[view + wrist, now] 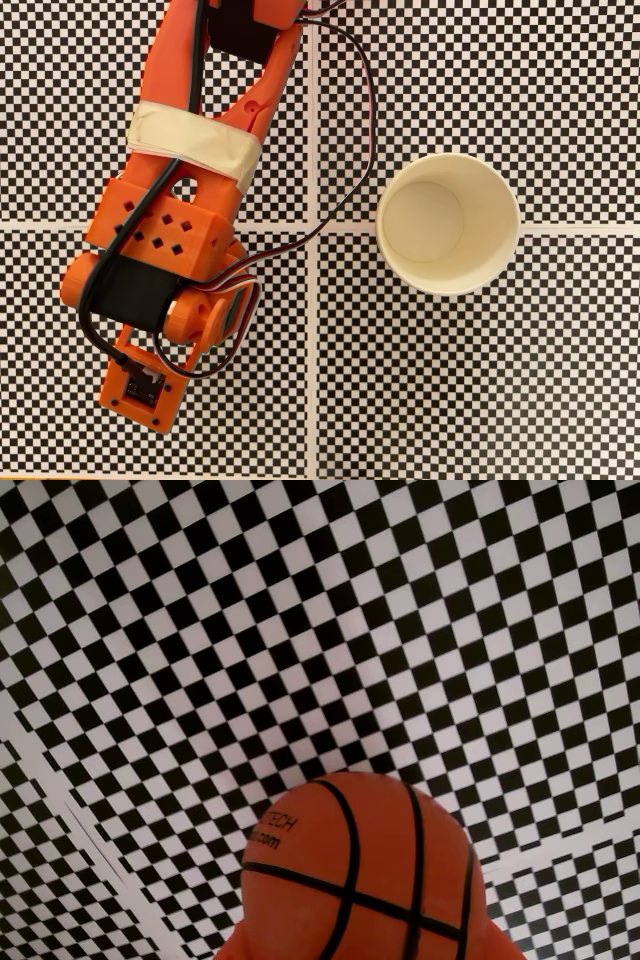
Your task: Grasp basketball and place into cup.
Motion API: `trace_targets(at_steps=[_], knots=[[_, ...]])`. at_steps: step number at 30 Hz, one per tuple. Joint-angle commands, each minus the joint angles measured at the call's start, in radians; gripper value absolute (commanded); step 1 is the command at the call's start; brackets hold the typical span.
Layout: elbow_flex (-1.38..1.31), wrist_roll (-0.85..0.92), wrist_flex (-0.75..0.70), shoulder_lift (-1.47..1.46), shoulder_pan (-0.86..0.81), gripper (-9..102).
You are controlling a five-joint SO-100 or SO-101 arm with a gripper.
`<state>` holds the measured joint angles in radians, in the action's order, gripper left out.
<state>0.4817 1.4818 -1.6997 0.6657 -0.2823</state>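
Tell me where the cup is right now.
In the fixed view the cup stands upright and empty on the checkered surface, right of centre, apart from the orange arm on the left.

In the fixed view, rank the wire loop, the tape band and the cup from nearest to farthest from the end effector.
1. Wire loop, just right of the end effector.
2. Tape band, higher up the arm.
3. Cup, far right.

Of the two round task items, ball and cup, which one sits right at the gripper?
The basketball: the wrist view shows it close up against the camera. The cup stands empty, apart from the arm, in the fixed view.
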Motion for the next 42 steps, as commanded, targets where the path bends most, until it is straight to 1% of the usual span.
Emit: trace_targets(at_steps=[1,15,29,36,42], knots=[[-0.052,0.014,-0.026,0.02,0.003,14],[0.104,0.044,-0.026,0.229,0.014,12],[0.423,0.035,-0.026,0.712,0.077,12],[0.552,-0.002,-0.026,0.93,0.141,11],[0.646,0.002,-0.026,1.086,0.222,12]])
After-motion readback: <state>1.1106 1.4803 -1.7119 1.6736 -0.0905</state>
